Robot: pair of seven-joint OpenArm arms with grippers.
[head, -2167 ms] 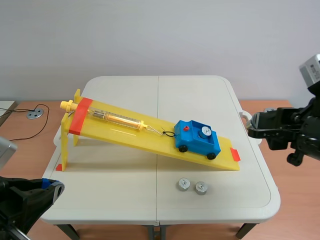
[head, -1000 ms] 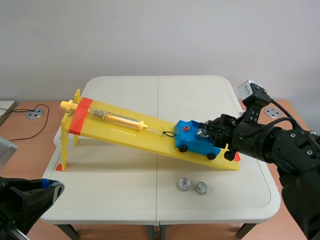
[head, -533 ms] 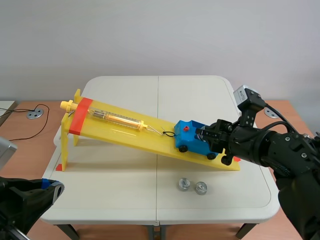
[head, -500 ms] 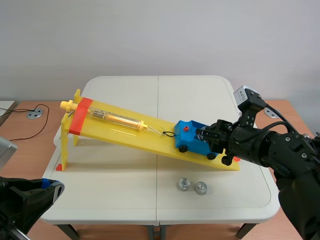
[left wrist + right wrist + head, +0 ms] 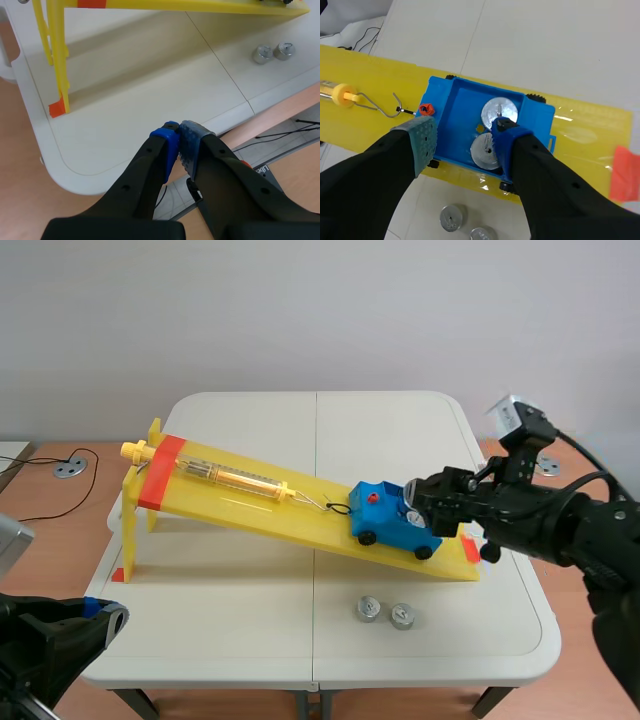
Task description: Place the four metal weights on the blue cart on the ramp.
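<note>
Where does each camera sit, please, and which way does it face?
Scene view: between the arms, facing across the table at the ramp and blue cart; both arms show, right gripper by the cart.
Left wrist view: off the table's near corner, facing the ramp's raised end; left gripper shut on nothing.
Right wrist view: above the cart, looking down on two weights inside; its gripper open.
Shared: two loose weights show in all three.

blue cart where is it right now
In the scene view the blue cart sits at the lower right end of the yellow ramp, the open right hand just above it.
</note>
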